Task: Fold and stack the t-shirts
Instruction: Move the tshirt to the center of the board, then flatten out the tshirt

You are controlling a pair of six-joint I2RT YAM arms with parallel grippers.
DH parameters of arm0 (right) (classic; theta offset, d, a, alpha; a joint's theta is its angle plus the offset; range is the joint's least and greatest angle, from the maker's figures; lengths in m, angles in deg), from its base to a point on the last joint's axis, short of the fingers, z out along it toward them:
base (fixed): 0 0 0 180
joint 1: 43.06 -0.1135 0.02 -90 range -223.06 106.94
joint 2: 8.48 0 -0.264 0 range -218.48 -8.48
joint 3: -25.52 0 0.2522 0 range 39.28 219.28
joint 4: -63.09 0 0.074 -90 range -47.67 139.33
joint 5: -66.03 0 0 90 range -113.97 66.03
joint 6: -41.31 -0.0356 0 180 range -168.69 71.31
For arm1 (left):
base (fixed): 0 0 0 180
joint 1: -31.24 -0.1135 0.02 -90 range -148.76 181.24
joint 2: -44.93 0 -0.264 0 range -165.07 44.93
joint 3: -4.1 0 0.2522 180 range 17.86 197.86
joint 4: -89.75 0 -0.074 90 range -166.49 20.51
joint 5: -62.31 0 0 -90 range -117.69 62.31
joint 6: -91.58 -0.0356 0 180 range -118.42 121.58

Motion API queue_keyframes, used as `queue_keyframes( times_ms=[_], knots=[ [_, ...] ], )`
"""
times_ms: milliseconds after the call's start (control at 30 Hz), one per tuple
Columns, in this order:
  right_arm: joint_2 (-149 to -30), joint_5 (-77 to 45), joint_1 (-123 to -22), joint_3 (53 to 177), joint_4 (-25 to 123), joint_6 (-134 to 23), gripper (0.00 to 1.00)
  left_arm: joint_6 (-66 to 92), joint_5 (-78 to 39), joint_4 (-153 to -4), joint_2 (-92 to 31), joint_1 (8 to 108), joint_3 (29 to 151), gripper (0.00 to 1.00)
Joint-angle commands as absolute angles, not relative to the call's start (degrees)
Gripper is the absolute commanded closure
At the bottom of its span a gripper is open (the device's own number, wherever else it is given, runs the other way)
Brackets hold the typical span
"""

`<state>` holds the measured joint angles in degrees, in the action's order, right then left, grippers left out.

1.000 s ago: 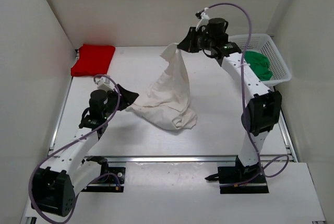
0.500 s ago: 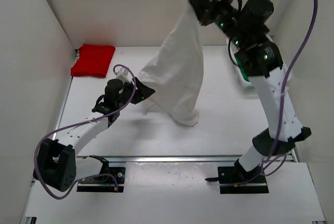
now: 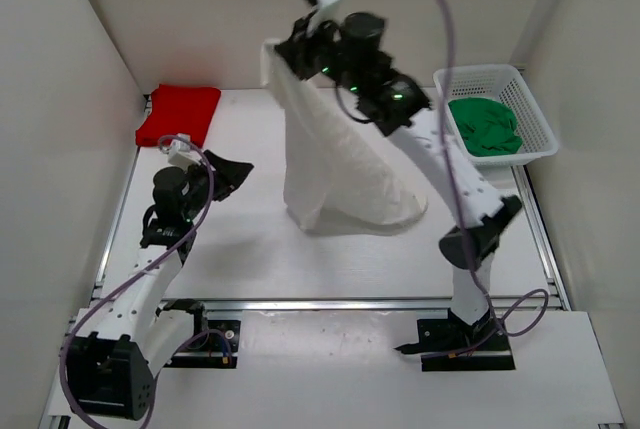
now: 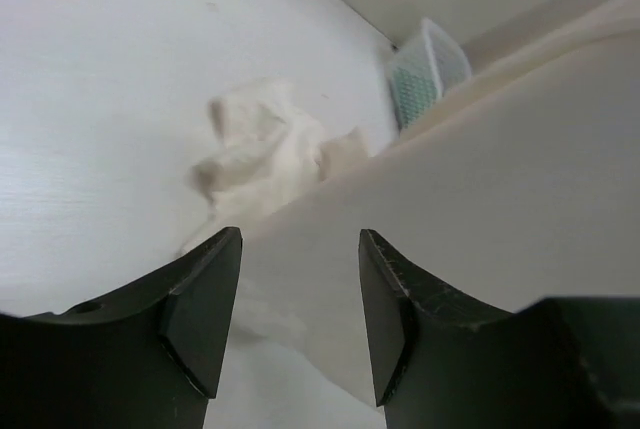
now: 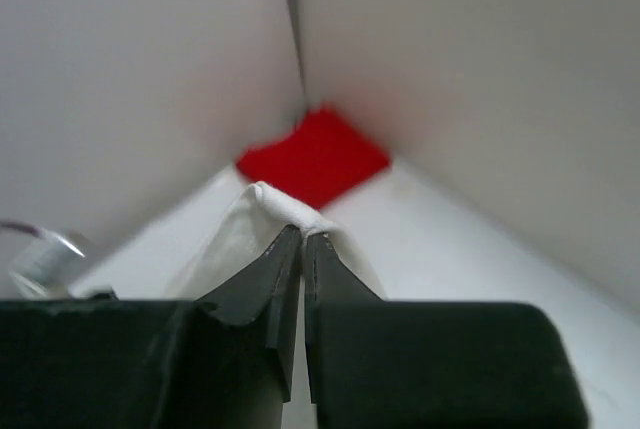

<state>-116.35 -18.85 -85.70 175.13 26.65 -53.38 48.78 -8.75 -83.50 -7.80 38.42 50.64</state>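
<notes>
**Top external**
- Red t-shirt [image 3: 178,114]: folded flat on the tabletop [image 3: 250,249] at 10 o'clock, in the back-left corner. Judged to be finished and the base of the stack.
- White t-shirt [image 3: 340,164]: hangs as a long drape from the right pincer [image 3: 283,54], which is held high at 12 o'clock. Its lower end is bunched and touching the tabletop near the centre. Not folded.
- Green t-shirt [image 3: 485,127]: crumpled inside the white mesh basket [image 3: 535,154] at 2 o'clock. Not yet taken out.
- Left pincer [image 3: 238,169]: at 9 o'clock, spread and holding nothing. It sits near the drape but apart from it.

**Left wrist**
- Fingers [image 4: 200,319] are spread with nothing between them.
- Beyond them, a rumpled part of the white t-shirt [image 4: 265,149] lies on the tabletop, and a smooth sheet of it rises at 3 o'clock.
- The basket [image 4: 430,74] shows far off at 1 o'clock.

**Right wrist**
- The pincer [image 5: 300,239] is pressed together, pinching a fold at the white t-shirt's edge.
- The red t-shirt [image 5: 315,159] is visible beyond, in the corner.

**Progress (judgement)**
- About one shirt of three is done.
- Left to do: spread the white t-shirt flat, fold it and set it on the red one, then do the same with the green t-shirt
</notes>
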Motion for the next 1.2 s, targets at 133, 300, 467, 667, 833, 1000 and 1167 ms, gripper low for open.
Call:
queue_keyframes(
  times_ms=[133,300,467,667,833,1000,1167],
  knots=[
    [-129.2,-16.9,-90.6,164.0,21.7,-60.7,1.0,46.7,-8.4,-79.7,-7.5,31.6,46.2,0.38],
    [-115.1,-13.3,-85.8,140.7,36.4,-65.1,0.65,47.4,-9.6,-81.1,-9.1,31.4,45.8,0.36],
    [-98.0,-8.3,-73.9,115.5,48.0,-73.1,0.61,46.0,-12.8,-80.9,-14.6,38.1,47.2,0.35],
    [-81.9,-17.7,-65.6,87.8,53.2,-77.0,0.89,41.6,-27.6,-77.8,-21.4,62.5,51.7,0.35],
    [-68.6,-16.3,-55.2,72.8,54.2,-81.0,0.85,44.8,-27.6,-82.7,-27.3,68.8,49.6,0.35],
    [-61.4,-14.5,-50.0,62.4,54.2,-83.4,0.65,47.7,-27.7,-87.9,-31.3,67.9,48.9,0.33],
    [-61.3,-12.3,-43.7,58.0,54.1,-85.2,0.56,48.8,-25.8,-90.7,-37.9,68.6,52.7,0.33]
  ],
)
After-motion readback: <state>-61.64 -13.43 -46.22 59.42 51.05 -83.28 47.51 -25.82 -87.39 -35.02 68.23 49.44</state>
